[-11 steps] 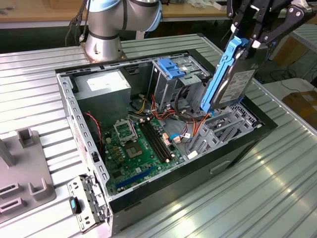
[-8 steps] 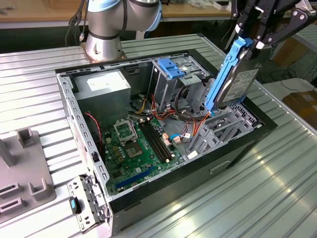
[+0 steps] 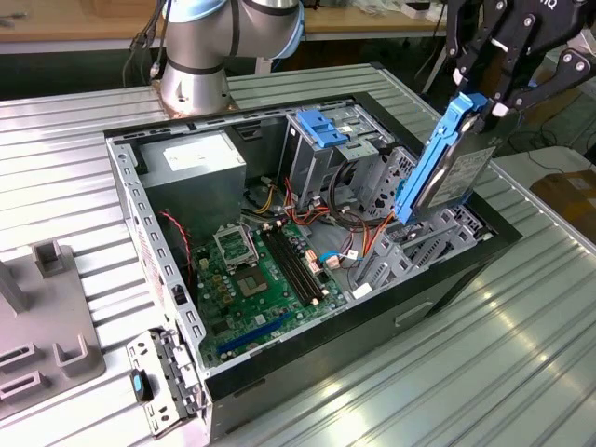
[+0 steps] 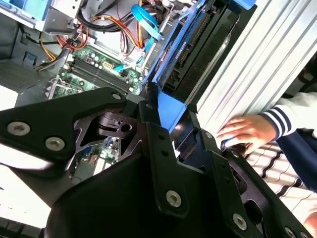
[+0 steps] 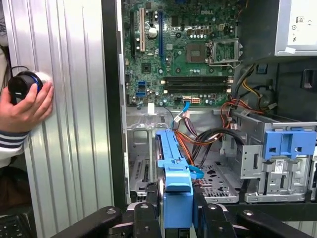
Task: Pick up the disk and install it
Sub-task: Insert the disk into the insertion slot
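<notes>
From where I'm standing the pickup is looking done: the claw [image 3: 477, 101] is gripping the disk [image 3: 445, 172] by its top edge, hanging it upright at upper right over the open computer case's [image 3: 372, 340] drive bay [image 3: 424, 247], not yet seated.

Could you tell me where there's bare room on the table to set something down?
The ribbed table is bare at the exterior view's lower right, beside the computer case, and between case and grey fixture. Crowded: cables inside the case; a hand beside it in the first wrist view.
</notes>
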